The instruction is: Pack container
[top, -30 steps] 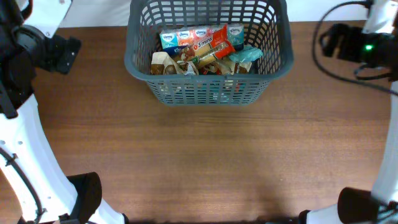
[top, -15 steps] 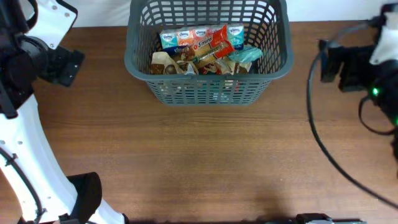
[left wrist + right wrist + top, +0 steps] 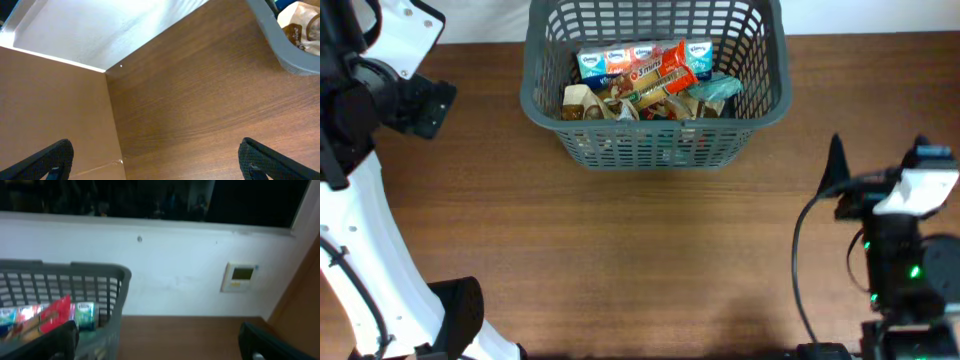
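The container (image 3: 545,105) is a dark grey slotted basket at the table's back centre. It holds several snack packets (image 3: 645,75), among them a red one and blue-white ones. In the left wrist view its rim (image 3: 280,42) shows at top right. In the right wrist view its wall (image 3: 112,287) is at the left, with packets (image 3: 55,315) inside. My left gripper (image 3: 160,165) is open and empty over bare table left of the basket (image 3: 425,100). My right gripper (image 3: 160,347) is open and empty, right of the basket and nearer the front (image 3: 840,185).
The wooden table (image 3: 650,250) runs from the basket to the front edge. A white wall (image 3: 190,275) with a small wall panel (image 3: 240,276) stands behind the table. The left arm's white link (image 3: 360,250) lies along the left side. A black cable (image 3: 798,260) loops by the right arm.
My right arm has swung from the back right corner toward the front right of the table. The left arm shifted slightly toward the front, then held still. The basket has not moved.
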### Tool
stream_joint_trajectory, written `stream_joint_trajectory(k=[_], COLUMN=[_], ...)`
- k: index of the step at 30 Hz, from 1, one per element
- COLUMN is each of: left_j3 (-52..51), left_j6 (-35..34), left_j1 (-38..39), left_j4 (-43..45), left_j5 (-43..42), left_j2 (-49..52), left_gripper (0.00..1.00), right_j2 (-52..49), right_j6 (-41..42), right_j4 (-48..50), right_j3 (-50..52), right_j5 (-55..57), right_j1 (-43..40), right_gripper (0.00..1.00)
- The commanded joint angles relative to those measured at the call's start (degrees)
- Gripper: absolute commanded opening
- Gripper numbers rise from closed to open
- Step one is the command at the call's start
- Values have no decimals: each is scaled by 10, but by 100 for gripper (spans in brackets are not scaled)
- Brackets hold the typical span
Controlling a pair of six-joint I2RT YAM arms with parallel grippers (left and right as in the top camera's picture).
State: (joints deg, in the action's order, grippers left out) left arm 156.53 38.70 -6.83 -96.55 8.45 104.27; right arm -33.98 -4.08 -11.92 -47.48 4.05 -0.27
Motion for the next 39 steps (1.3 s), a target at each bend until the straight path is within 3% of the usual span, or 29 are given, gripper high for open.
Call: stream_joint_trajectory(k=[1, 11, 17, 39], left_j3=[-2, -2, -2, -2], left_j6=[-8, -8, -8, -8], left_j1=[-2, -2, -2, -2], left_j4=[0, 0, 0, 0], left_j5=[0, 0, 0, 0], left_j2=[0, 0, 0, 0], left_gripper=[99, 99, 99, 99], right_j2=[70, 244, 304, 338], right_j6=[-2, 0, 0, 0], right_j4=[3, 4, 4, 13], right_j3=[83, 242, 304, 435], right_j5=[9, 5, -57, -84], right_j1=[3, 3, 3, 3], right_gripper=[99, 99, 99, 99])
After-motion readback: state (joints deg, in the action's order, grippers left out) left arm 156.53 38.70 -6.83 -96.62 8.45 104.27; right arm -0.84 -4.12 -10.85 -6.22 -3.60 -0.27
